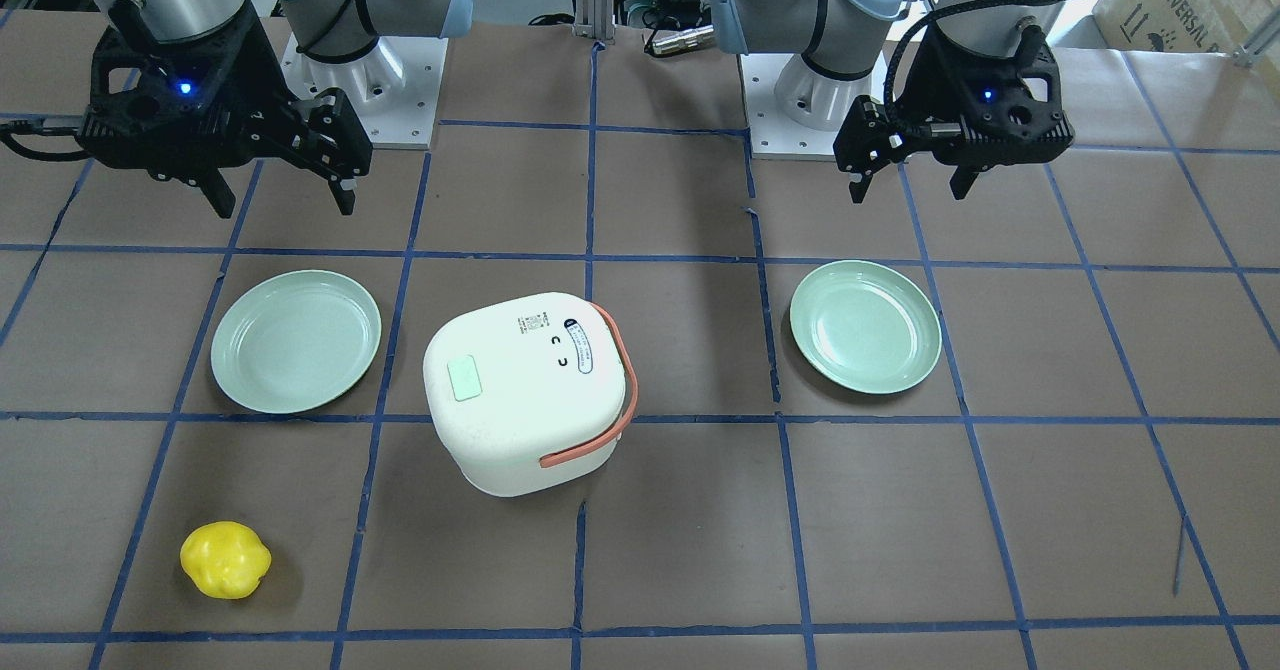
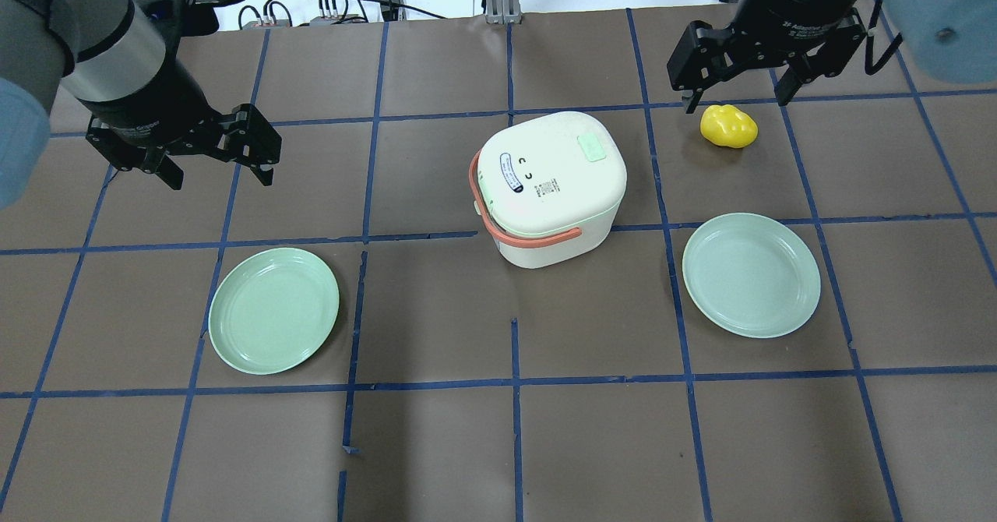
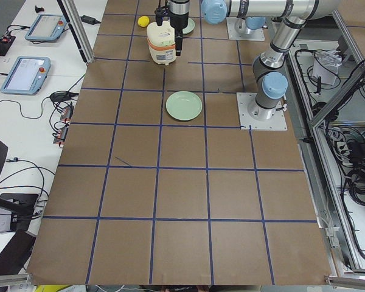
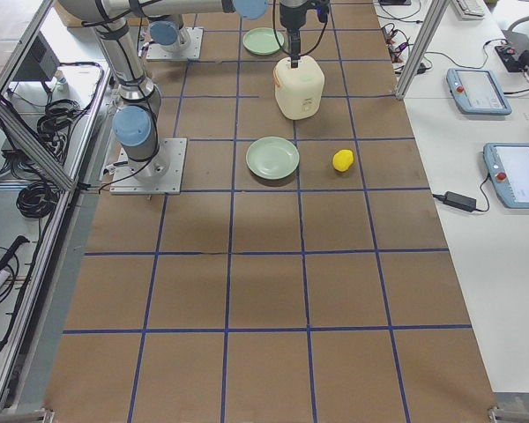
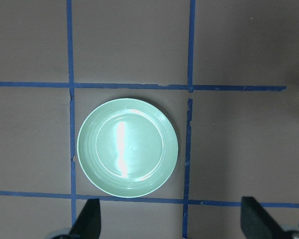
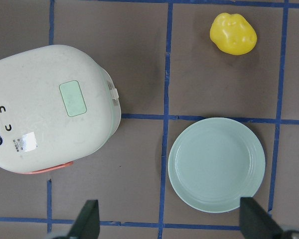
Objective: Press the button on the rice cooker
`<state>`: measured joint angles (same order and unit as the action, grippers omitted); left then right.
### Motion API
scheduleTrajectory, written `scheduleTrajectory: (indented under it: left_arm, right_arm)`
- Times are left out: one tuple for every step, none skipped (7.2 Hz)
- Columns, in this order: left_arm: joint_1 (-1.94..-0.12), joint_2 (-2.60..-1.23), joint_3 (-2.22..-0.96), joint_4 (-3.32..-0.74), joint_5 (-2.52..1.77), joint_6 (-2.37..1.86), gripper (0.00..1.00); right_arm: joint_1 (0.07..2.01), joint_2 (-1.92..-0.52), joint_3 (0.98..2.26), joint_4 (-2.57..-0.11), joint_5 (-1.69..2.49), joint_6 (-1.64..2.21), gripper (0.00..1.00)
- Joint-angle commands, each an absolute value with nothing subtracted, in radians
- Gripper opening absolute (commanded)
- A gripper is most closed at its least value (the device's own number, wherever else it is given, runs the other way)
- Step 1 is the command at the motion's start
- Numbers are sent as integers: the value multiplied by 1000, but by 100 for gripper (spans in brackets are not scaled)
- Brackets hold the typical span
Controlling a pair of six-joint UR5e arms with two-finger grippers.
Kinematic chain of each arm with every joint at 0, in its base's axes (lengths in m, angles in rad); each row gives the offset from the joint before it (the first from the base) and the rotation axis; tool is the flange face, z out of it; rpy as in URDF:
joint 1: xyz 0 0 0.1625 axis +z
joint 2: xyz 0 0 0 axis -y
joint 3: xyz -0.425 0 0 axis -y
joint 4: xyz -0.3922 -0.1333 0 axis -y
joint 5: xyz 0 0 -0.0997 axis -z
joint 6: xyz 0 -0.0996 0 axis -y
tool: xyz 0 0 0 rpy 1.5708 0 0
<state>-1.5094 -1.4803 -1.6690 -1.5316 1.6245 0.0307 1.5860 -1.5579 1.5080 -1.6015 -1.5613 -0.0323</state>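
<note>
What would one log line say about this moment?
left gripper open, empty | right gripper open, empty | both apart from cooker | button untouched

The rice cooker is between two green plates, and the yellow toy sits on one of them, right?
Not quite. The yellow toy is not on a plate: it lies on the table, apart from both, as the overhead exterior view shows. The rice cooker does sit between the left green plate and the right green plate.

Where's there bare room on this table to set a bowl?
The strip of table nearest the robot, behind both plates, is bare. So is the patch between the left plate and rice cooker. Tightest: among cooker, yellow object and right plate.
</note>
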Motion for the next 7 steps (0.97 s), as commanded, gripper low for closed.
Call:
scheduleTrajectory:
  left_arm:
    - [-1509,-1480,-1669,-1531,1624,31,100]
    - [-1509,-1480,-1669,-1531,1624,31,100]
    - [-1509,-1480,-1669,-1531,1624,31,100]
    - [-1509,-1480,-1669,-1531,1624,31,100]
    - [-1509,-1480,-1669,-1531,1624,31,100]
    - [-1509,-1480,-1669,-1531,1624,31,100]
    - [-1509,-1480,-1669,-1531,1624,31,100]
  right_arm:
    - [1585,-1557,1505,-1601,-1563,-35,100]
    - [1585,-1559,1506,-1601,-1562,-34,100]
    - [1585,-1559,1508,-1601,-1552,-35,100]
    - [1585,-1559,1508,-1601,-1551,-35,100]
    - [1586,-1557,1508,-1601,-1546,-32,100]
    - [1586,-1557,1508,-1600,-1548,-31,100]
    - [1585,-1552,1508,-1600,-1546,-32,98]
